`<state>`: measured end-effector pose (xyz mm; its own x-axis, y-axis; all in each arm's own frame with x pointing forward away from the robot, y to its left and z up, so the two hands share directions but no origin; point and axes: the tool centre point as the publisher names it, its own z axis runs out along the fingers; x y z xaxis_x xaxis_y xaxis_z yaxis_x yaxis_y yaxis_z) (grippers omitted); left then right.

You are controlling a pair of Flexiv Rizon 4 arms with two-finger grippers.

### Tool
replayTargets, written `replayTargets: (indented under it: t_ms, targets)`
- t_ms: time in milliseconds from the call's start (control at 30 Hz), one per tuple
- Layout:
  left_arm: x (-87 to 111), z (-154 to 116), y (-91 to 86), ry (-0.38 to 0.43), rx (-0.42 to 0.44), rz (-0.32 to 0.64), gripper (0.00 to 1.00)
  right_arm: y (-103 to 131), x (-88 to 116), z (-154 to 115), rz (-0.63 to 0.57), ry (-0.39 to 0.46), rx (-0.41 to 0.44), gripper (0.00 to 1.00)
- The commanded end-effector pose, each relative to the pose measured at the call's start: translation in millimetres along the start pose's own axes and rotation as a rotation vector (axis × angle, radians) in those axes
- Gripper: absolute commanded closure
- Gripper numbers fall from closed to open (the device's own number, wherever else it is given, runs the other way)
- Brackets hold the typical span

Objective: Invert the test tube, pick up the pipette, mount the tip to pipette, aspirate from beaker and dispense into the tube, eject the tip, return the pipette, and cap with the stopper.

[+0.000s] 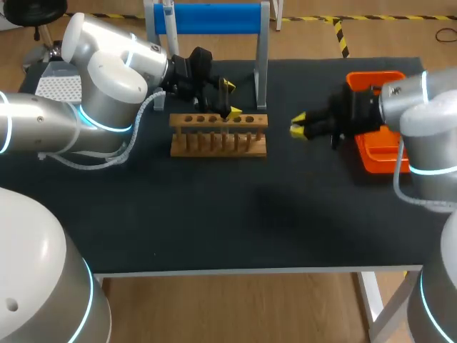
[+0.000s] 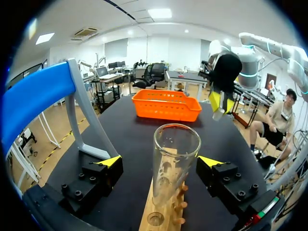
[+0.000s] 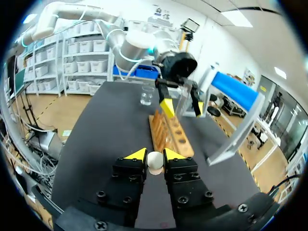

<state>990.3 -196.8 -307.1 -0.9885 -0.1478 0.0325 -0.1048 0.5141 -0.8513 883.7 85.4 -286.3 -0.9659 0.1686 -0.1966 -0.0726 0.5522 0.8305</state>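
Note:
A clear test tube stands upright, mouth up, in the wooden rack. My left gripper is over the rack. It is open, with a yellow-tipped finger on each side of the tube and a gap on both sides. My right gripper hovers just right of the rack. It is shut on a small white stopper held between its fingertips. A small glass beaker stands on the table beyond the rack, past my left gripper.
An orange basket sits at the table's right side, under my right arm. A blue-topped metal stand rises behind the rack. The black table top lies bare in front of the rack.

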Motion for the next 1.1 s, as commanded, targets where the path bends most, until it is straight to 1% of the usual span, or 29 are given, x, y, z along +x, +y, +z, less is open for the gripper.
replayTargets:
  t_ms: [33, 1033, 1100]
  targets:
    - [-0.4, -0.1, -0.1, 0.001, -0.001, -0.001, 0.00, 19.5, -8.4, -4.3, -0.004, 0.105, 0.014, 1.00]
    - [-0.4, -0.1, -0.1, 0.001, -0.001, -0.001, 0.00, 19.5, -8.4, -4.3, -0.004, 0.105, 0.014, 1.00]
    - [-0.4, -0.1, -0.1, 0.001, -0.001, -0.001, 0.00, 22.5, -10.3, -1.6, -0.007, 0.107, 0.018, 1.00]
